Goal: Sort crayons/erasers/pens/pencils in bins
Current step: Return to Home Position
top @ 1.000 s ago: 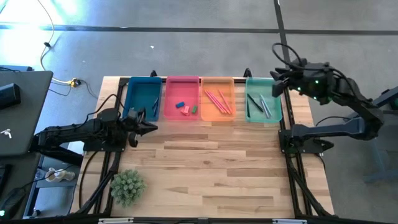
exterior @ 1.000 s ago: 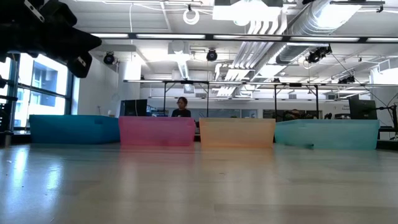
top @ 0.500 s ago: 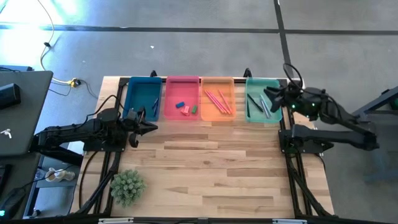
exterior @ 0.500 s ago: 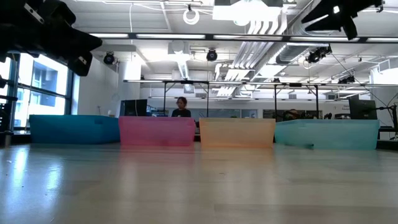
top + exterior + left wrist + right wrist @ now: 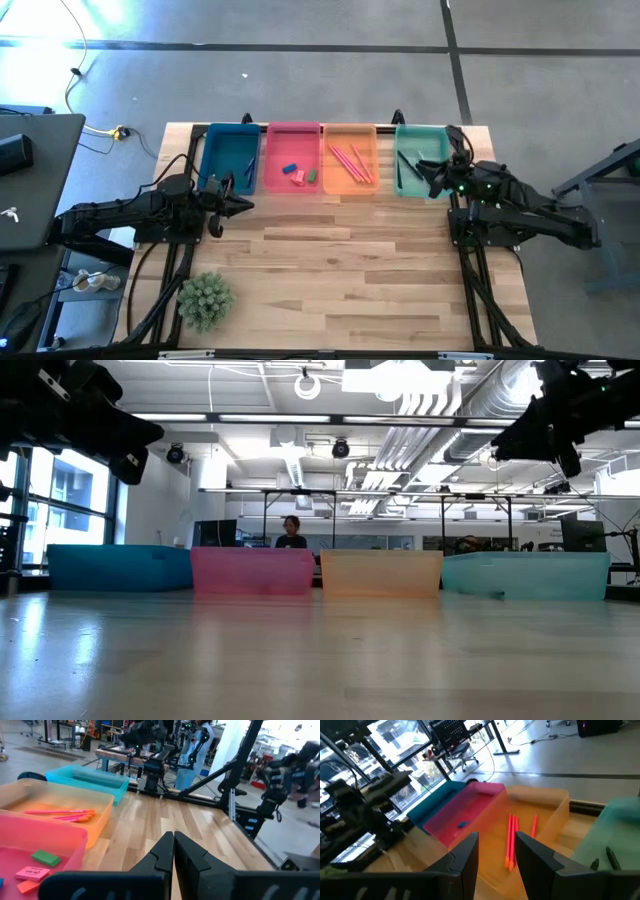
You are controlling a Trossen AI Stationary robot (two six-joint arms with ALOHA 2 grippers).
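Only the right arm has moved: from a raised reach beyond the far right corner it has folded partway down toward its base, while the left arm lies as it did. At the left edge of the pale wooden counter (image 5: 330,270), the left tool (image 5: 240,201) hangs high, just on the near side of the blue plastic bin (image 5: 225,148). Its fingers are pressed together on nothing. I judge this a parked pose, since no loose item lies on the boards.

Four bins stand in a row along the far edge, one kind of item to each. Next to the right, the pink plastic bin (image 5: 290,142) holds the small chunky erasers (image 5: 298,175), blue, red, pink and green, clustered near its middle. Long pink sticks (image 5: 352,163) lie in the orange plastic bin (image 5: 350,133), and darker pens (image 5: 408,162) in the teal-green plastic bin (image 5: 440,143).

The right tool (image 5: 428,172) hangs over that bin's near right corner, its fingers parted with nothing between them. Sorting looks finished, so only tucking this arm home seems to remain.
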